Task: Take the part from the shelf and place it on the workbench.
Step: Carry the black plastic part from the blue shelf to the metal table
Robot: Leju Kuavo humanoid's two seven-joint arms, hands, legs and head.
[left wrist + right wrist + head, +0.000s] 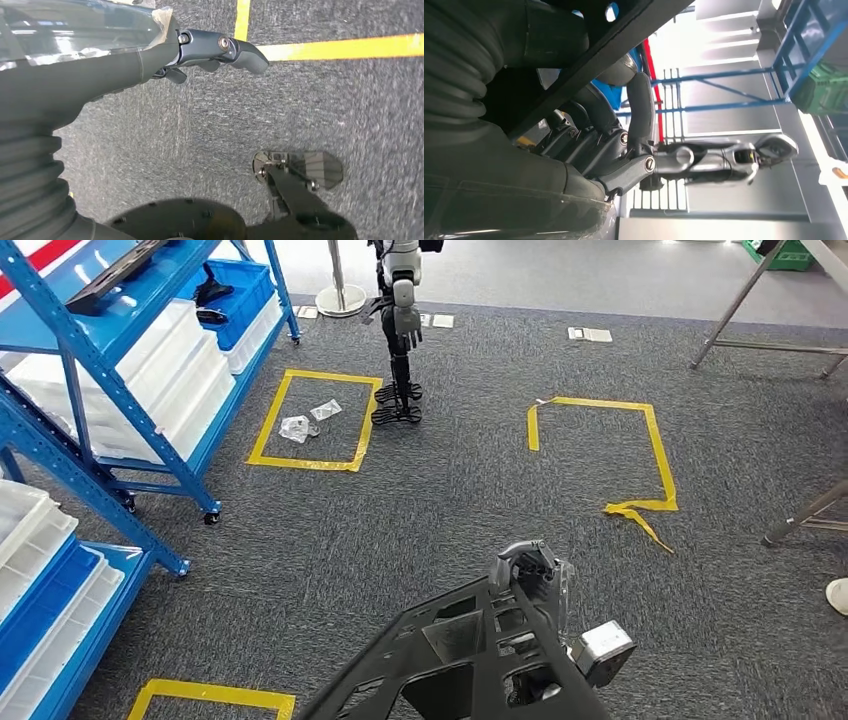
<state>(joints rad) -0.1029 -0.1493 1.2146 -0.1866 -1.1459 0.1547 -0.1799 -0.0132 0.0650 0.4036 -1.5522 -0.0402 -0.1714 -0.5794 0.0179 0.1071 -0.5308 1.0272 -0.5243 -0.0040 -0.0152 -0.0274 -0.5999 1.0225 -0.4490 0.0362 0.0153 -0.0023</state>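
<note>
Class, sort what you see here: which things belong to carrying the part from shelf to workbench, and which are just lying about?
Belongs to the job:
- large black plastic lattice part
- right robot hand gripping it
- blue metal shelf

Just lying about:
- clear plastic bags inside the yellow tape square
- second humanoid robot
- peeling yellow tape outline

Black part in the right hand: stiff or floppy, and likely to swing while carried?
Probably stiff: the black part is an open lattice of ribs and cutouts holding its shape. Likely light for its size, being mostly holes. It extends far past the right hand, which grips one edge, so it may swing or twist.
</note>
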